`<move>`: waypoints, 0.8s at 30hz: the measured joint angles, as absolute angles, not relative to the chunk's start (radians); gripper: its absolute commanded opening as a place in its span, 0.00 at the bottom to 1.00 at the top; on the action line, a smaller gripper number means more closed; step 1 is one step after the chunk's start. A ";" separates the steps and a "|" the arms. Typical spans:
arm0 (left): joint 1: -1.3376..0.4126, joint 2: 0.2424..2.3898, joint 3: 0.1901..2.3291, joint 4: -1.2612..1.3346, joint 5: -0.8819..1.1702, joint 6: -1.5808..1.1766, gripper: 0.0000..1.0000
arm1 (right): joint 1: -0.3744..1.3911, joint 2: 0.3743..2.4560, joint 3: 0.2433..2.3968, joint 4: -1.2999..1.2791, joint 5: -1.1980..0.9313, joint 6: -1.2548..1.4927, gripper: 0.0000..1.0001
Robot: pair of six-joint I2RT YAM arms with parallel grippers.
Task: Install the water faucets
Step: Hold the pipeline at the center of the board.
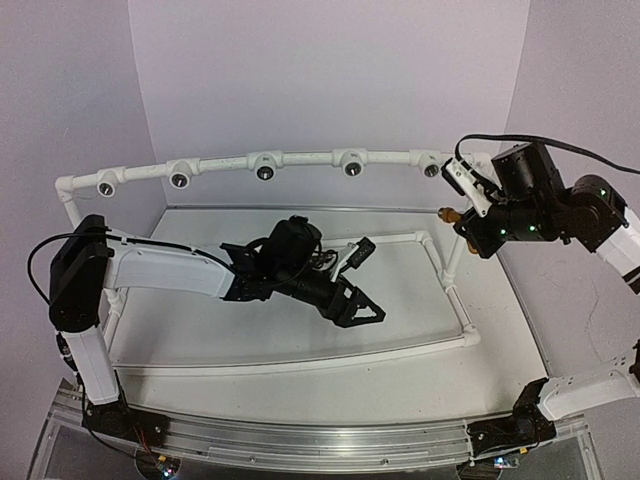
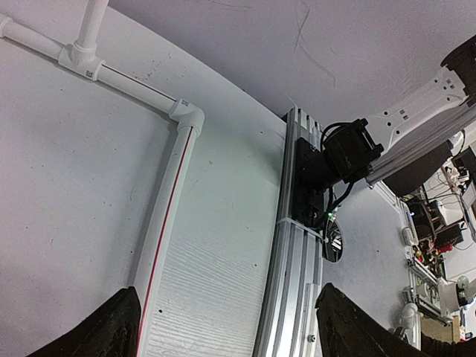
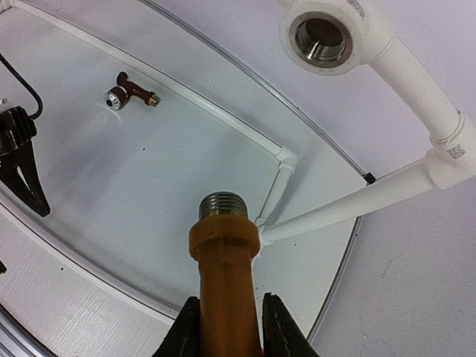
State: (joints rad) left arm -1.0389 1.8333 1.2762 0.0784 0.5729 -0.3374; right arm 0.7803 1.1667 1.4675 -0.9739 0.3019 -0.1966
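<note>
Yellow-orange plastic made up the faucet (image 3: 223, 260) you had in the right gripper (image 3: 223, 329), low in the middle of the right wrist view. Its silvery threaded end pointed up toward the white pipe socket (image 3: 324, 33) at the top of that frame, well apart from it. You could judge it light and stiff, with a smooth body likely to slip or twist once you began turning it. The faceted collar below the thread looked the better place to bear on, and the thread itself was best left untouched. The jaws were closed nearly all the way on the faucet's stem, one finger on each side.

The dark reddish-brown faucet (image 3: 131, 93) lay on the white table (image 3: 186, 149) in the upper left of that view, touching nothing else. It was probably just as light, and easiest to take across its body. Your left gripper (image 2: 230, 338) stood wide open over the table, holding nothing.
</note>
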 measured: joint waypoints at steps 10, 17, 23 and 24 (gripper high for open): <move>-1.040 1.851 1.300 0.077 0.582 -0.337 0.84 | 0.780 1.208 1.567 -1.021 0.358 -0.113 0.00; -1.047 1.890 1.328 0.037 0.540 -0.298 0.83 | 0.780 1.287 1.647 -1.039 0.386 -0.059 0.00; -1.117 2.073 1.521 -0.152 0.347 -0.133 0.84 | 0.780 1.309 1.637 -1.016 0.449 -0.040 0.00; -1.131 2.096 1.538 -0.173 0.326 -0.111 0.84 | 0.780 1.303 1.624 -0.994 0.461 -0.040 0.00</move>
State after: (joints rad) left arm -1.1308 2.0963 1.5382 -0.1728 0.3257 -0.1107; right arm 0.7799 1.3026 1.6235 -0.9944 0.4607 -0.0396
